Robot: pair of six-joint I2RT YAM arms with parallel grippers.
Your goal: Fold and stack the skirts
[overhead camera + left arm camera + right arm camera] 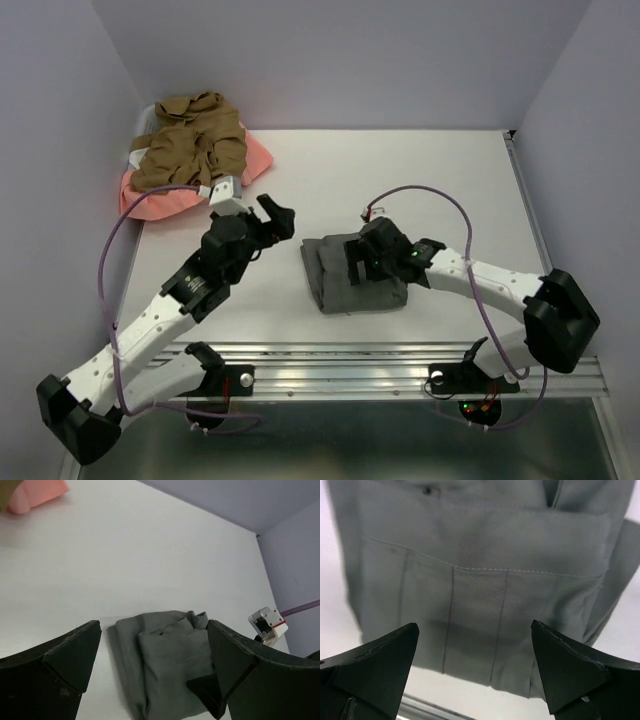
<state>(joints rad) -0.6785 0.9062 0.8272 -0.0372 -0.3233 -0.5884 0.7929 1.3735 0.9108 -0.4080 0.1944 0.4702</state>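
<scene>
Right claw [362, 262] hangs wide open, empty, over the folded grey skirt [328, 280] on the tabletop [450, 180]; left claw [277, 222] likewise, nearby. I judge the cloth soft, limp: pinch a folded edge, all layers.

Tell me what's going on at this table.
A robot is folding skirts. The grey skirt lies folded in the middle of the table, with the right gripper hovering open above it, holding nothing. The left gripper, also open and empty, is off to its left. The tan skirt sits crumpled on the pink skirt in the far left corner; neither looks folded.
</scene>
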